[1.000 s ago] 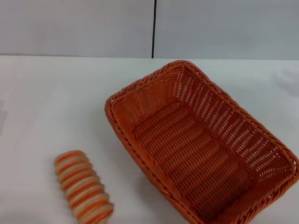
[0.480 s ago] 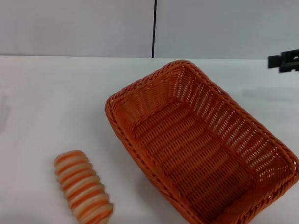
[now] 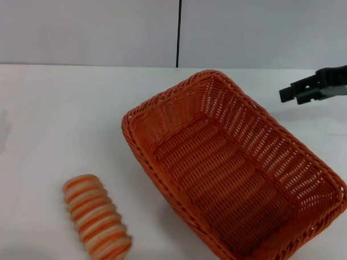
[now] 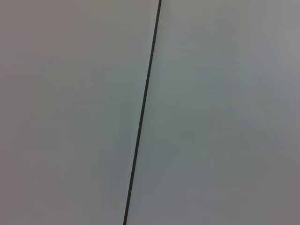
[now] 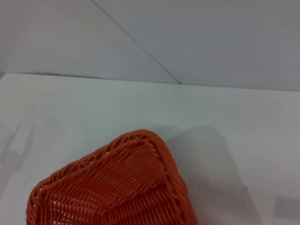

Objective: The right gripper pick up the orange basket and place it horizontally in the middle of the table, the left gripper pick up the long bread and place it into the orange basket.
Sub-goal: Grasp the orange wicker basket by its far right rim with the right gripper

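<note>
Bread [image 3: 96,226], one long loaf, lies beside one orange basket [image 3: 235,172].

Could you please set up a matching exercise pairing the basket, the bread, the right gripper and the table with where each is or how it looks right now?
Things:
1. basket
2. bread
3. right gripper
4. table

Descriptions:
A. reaching in from the right edge, above the far right of the table
B. white, bearing both other items
C. lying near the front left, outside the wicker
D. orange, empty, set at a slant, right of centre

Pairs: 1-D, 2-C, 3-A, 4-B
</note>
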`<action>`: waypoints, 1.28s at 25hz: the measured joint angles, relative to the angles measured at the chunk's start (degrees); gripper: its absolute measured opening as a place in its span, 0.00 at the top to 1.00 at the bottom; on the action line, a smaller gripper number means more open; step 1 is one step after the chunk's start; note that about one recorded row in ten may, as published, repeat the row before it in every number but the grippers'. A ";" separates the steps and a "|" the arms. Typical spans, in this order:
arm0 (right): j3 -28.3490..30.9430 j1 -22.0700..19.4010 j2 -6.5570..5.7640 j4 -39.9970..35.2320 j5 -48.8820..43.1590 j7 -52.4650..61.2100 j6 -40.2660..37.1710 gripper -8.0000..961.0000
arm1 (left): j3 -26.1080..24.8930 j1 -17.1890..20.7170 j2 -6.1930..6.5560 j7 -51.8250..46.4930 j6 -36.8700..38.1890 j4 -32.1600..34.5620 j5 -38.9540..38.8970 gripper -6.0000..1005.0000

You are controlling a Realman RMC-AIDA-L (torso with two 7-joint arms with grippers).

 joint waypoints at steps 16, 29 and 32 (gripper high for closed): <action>-5.56 2.62 2.63 4.59 -0.49 0.15 -5.79 0.40 | -0.81 0.51 0.00 -0.01 -1.51 0.52 -0.01 0.29; -9.99 4.06 5.16 8.92 -0.56 0.16 -10.77 0.40 | -0.80 0.65 0.00 -0.01 -2.22 0.97 -0.01 0.29; -11.67 4.47 5.42 10.01 -0.56 0.19 -12.14 0.40 | -0.80 0.70 0.00 -0.01 -2.36 1.32 -0.01 0.29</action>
